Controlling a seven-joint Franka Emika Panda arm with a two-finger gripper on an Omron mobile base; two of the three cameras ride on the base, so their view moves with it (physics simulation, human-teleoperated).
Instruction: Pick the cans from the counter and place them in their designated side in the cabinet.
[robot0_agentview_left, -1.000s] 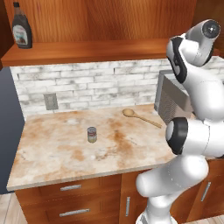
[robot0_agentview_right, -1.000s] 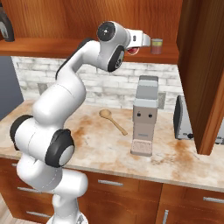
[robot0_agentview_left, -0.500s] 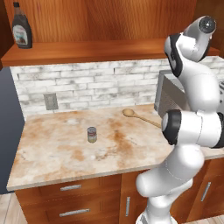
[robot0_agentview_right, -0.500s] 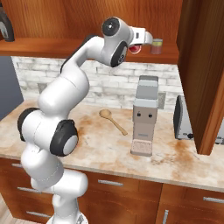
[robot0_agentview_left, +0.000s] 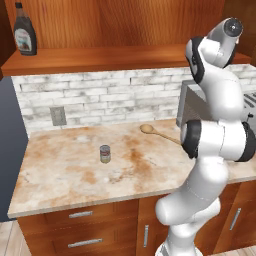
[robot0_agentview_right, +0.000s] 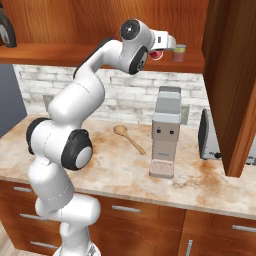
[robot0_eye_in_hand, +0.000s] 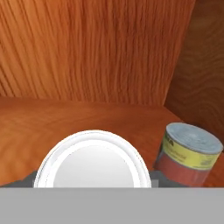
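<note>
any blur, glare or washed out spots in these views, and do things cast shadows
Left base view: sharp, no glare; the olive can on the counter casts hardly any shadow. Right base view: evenly lit; the coffee machine shows only soft shading at its foot. Hand view: the held can sits so near that its silver top washes out to white; the small can beside it stays crisp.

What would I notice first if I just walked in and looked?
The big white robot arm stretches up to the cabinet shelf, its gripper holding a red can beside a small can already standing there. On the counter below, one olive-grey can stands alone, with a wooden spoon lying nearby. A dark syrup bottle stands at the shelf's far left end.
</note>
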